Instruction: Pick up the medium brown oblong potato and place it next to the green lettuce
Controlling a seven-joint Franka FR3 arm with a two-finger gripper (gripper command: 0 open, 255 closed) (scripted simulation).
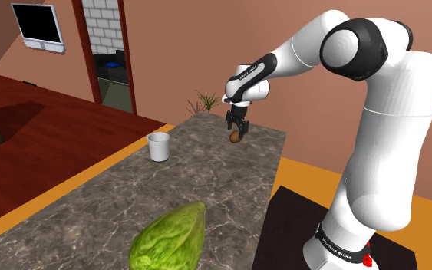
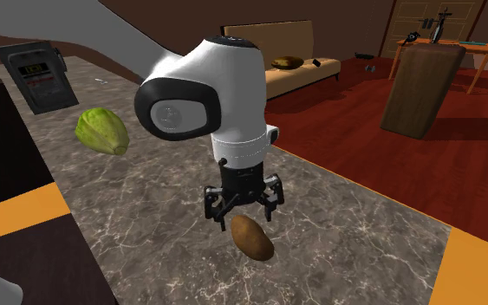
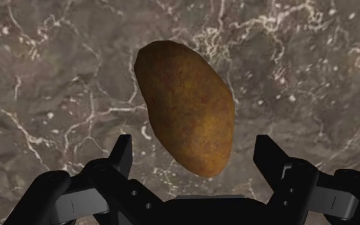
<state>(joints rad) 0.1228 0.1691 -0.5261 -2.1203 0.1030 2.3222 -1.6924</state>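
The gripper (image 3: 194, 146) hangs directly above the potato (image 3: 185, 105), pointing straight down at the dark marbled countertop (image 1: 91, 207). Its two black fingers (image 3: 124, 153) stand wide apart, one on each side of the potato's narrower end, and touch neither flank; the potato is therefore not held and rests on the stone. The wide opening gives clearance over the potato's short axis, so that closing would pinch it across the width rather than along the length. In the shoulder view, the potato (image 1: 236, 137) lies at the far end of the counter, near the right edge, with a white cup (image 1: 159, 146) to its left and well apart. The green lettuce (image 1: 172, 238) sits at the near end of the same counter, well away from the potato. In the second exterior view, the gripper (image 2: 243, 206) is just above the potato (image 2: 252, 236), and the lettuce (image 2: 103, 130) lies far off to the upper left. Judged status: approach stage, grasp not yet made. The next move likely requires a short descent until the pads flank the potato's middle, then closure.
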